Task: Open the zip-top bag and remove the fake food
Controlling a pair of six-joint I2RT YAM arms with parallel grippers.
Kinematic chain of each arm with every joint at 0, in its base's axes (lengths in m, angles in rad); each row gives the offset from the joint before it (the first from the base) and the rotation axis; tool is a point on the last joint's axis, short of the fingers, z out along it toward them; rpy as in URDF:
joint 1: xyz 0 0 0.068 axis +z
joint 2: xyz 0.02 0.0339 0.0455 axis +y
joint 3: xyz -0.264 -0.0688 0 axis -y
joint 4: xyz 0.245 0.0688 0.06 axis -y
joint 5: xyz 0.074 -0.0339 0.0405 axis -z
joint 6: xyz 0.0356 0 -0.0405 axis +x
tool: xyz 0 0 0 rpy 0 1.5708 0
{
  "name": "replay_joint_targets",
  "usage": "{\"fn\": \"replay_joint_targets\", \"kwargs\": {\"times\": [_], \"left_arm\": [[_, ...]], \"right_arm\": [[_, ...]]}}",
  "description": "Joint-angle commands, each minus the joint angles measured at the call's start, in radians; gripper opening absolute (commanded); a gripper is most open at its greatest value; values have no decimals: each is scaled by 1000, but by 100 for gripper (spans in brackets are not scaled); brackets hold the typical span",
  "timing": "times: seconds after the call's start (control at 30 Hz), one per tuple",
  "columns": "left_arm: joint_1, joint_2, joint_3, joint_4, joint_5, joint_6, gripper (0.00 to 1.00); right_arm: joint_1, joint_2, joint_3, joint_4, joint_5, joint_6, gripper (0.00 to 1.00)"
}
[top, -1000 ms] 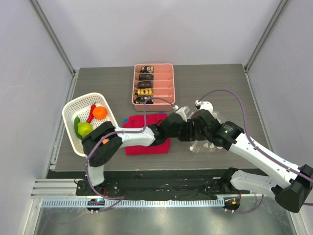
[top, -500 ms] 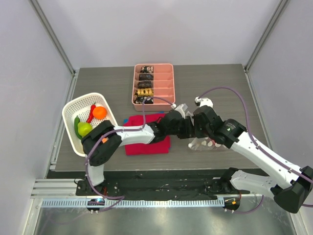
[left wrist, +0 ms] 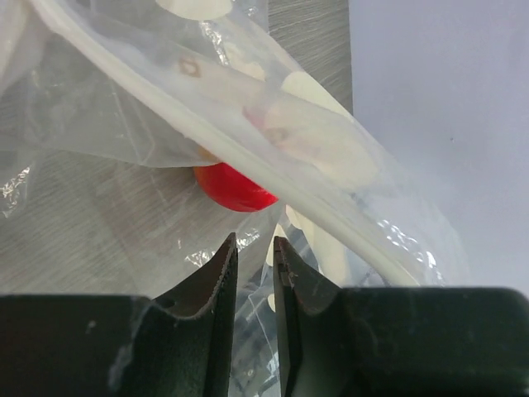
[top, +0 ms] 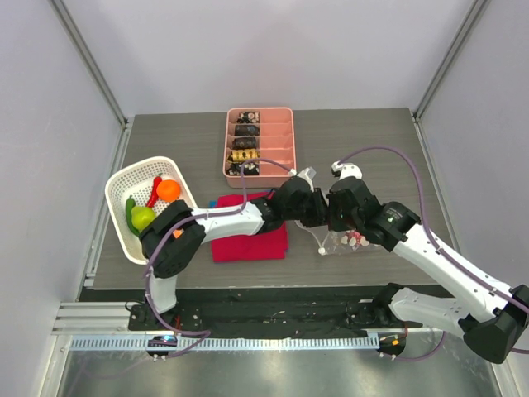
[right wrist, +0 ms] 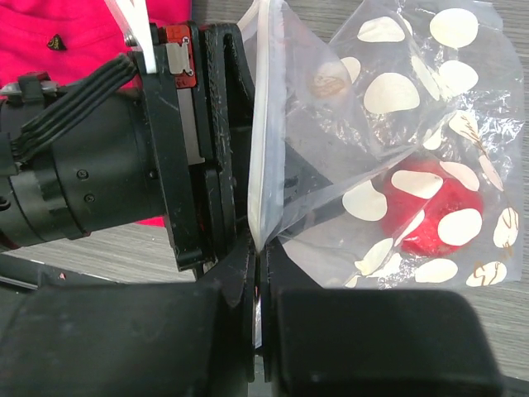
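Several foods [top: 169, 189] lie in the basket [top: 124, 178], but a red apple [right wrist: 430, 217] sits inside the bag [right wrist: 397, 91] beside the cloth [top: 248, 241], whose mouth is pinched by the right gripper [right wrist: 258, 256], jaws clamped, while the left gripper [left wrist: 252, 256], jaws slightly open, holds nothing, so emptying remains.

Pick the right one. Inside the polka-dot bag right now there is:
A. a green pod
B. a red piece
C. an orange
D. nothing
B: a red piece of fake food shows through the zip-top bag in both wrist views, while the orange lies in the white basket.
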Motion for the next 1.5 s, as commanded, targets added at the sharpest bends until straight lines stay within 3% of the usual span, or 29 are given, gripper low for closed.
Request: {"fn": "replay_joint_targets", "kwargs": {"times": [0.0,0.17,0.2,0.23,0.33,0.4,0.47,0.5,0.53,0.57,0.6,0.7,0.8,0.9,1.0,1.1,1.13,1.17,1.2,1.47], "left_arm": [[-1,26,49,117,-8,-58,25],[2,92,17,196,-9,-29,33],[5,103,22,193,-20,-17,34],[7,120,35,175,-23,4,35],[19,153,66,156,-18,23,35],[27,161,68,165,-12,26,35],[30,166,66,174,-6,28,35],[31,166,65,177,-5,28,35],[31,166,63,182,3,29,35],[33,163,62,187,6,37,35],[33,160,60,185,8,40,35],[33,151,55,179,21,63,37],[35,141,51,177,47,84,44],[36,141,51,171,90,98,54],[36,143,37,214,126,86,59],[35,149,17,274,163,57,66],[35,154,16,283,172,52,66],[33,155,17,291,185,46,68],[31,160,17,296,189,45,69],[5,192,9,322,221,43,78]], "right_arm": [[12,-10,23,52,-76,29,1],[-23,45,27,87,-28,62,2],[-44,65,40,84,-51,61,10],[-60,64,46,84,-112,59,32],[-86,20,56,91,-166,58,60],[-100,-7,78,49,-142,76,68],[-136,-33,99,-2,-32,90,83],[-159,-37,108,-57,28,111,96],[-189,-40,105,-77,86,118,100],[-228,-42,97,-88,173,122,100],[-347,-42,67,-91,180,127,100],[-628,-48,-42,-27,-26,138,98],[-825,-33,-139,12,-142,142,88],[-897,-13,-196,1,-102,171,77],[-907,-37,-243,9,-76,211,74],[-907,-36,-265,21,-170,256,70],[-907,-37,-301,45,-209,279,61],[-907,-40,-326,67,-241,321,43],[-907,-54,-352,96,-310,348,37],[-907,-70,-483,259,-462,495,32]]}}
